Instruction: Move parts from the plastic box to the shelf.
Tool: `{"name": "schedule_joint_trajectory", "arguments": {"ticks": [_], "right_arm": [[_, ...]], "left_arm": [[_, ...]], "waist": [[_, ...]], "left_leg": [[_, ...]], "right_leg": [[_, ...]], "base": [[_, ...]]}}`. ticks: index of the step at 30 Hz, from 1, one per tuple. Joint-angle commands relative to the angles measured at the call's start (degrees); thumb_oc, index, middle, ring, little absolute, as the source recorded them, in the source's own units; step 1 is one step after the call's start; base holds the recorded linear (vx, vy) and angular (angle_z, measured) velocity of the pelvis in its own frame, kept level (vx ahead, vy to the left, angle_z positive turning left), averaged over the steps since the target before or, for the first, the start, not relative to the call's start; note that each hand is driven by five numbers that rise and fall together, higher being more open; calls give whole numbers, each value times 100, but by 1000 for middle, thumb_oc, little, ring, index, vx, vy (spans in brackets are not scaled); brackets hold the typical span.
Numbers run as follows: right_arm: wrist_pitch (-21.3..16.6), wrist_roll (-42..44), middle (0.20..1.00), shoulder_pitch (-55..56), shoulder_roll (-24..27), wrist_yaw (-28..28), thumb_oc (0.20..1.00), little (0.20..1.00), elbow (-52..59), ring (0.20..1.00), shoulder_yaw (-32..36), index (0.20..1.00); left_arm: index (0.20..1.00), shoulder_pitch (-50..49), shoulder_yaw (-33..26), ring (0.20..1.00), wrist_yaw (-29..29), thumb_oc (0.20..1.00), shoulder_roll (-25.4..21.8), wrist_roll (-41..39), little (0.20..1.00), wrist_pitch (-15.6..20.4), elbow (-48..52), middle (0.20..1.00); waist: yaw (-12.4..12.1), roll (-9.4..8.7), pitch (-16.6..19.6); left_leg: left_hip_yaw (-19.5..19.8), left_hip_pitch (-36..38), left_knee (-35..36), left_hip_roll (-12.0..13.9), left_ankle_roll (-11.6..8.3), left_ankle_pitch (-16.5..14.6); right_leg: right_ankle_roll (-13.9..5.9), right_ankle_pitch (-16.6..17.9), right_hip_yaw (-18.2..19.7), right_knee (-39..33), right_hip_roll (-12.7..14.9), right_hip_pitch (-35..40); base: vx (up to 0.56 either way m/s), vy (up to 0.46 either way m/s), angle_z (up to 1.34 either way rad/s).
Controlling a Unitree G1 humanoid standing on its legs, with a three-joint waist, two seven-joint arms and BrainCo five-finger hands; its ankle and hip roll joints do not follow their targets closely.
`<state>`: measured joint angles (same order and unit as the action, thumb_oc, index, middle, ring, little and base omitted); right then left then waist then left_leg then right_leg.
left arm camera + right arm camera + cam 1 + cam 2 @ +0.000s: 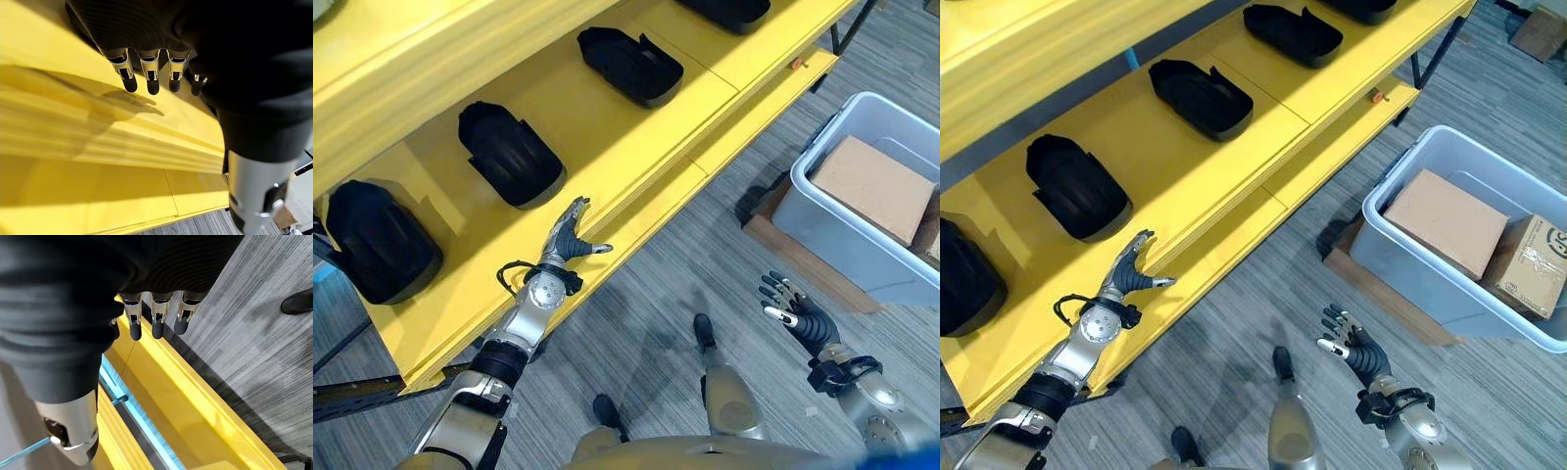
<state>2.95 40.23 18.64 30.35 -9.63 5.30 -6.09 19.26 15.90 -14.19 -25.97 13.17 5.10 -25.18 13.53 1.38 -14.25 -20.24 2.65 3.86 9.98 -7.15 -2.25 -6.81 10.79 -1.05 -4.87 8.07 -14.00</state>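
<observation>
You had five black parts lined up on the yellow shelf, well apart from each other: one at the near end, the next just beyond your left hand, a third and a fourth further along and a fifth towards the far end. That left hand hung over the shelf's front edge with its fingers loose and spread, gripping nothing and touching no part. Your right hand floated over the floor, fingers relaxed and apart, also empty. Off to your right sat the grey plastic box on a wooden board, holding two cardboard cartons side by side. A lower yellow ledge stuck out in front of the shelf, between you and the parts. Underfoot you had grey striped carpet.
</observation>
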Motion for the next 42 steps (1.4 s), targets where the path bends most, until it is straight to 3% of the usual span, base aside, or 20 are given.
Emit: {"name": "schedule_joint_trajectory", "arguments": {"ticks": [1, 3, 42], "right_arm": [[-275, 251, 1000, 60, 165, -19, 1000, 1000, 461, 1000, -21, 1000], [-291, 257, 1000, 49, 192, -18, 1000, 1000, 456, 1000, -43, 1000], [-433, 347, 1000, -66, 505, -99, 1000, 1000, 493, 1000, -180, 1000]], "left_arm": [[1000, 283, -53, 1000, -244, 1000, -352, 95, 1000, 48, -302, 1000], [1000, 402, -12, 1000, -283, 1000, -347, 95, 1000, 18, -489, 1000], [1000, 1633, 140, 1000, -532, 1000, -665, -207, 1000, -307, -2388, 1000]], "waist": [[71, -191, 175], [78, -193, 138], [94, -384, -300]], "left_leg": [[249, -706, -667, 271, 12, 480], [304, -685, -688, 264, -25, 367], [547, -1438, -1174, 253, -48, 328]], "right_leg": [[-270, -881, -78, 1116, 267, -141], [-312, -990, -69, 1151, 269, -119], [-267, -938, -86, 1403, 228, -615]], "base": [[-32, 1, 0], [20, 9, 1], [-1, 1, 1]]}}
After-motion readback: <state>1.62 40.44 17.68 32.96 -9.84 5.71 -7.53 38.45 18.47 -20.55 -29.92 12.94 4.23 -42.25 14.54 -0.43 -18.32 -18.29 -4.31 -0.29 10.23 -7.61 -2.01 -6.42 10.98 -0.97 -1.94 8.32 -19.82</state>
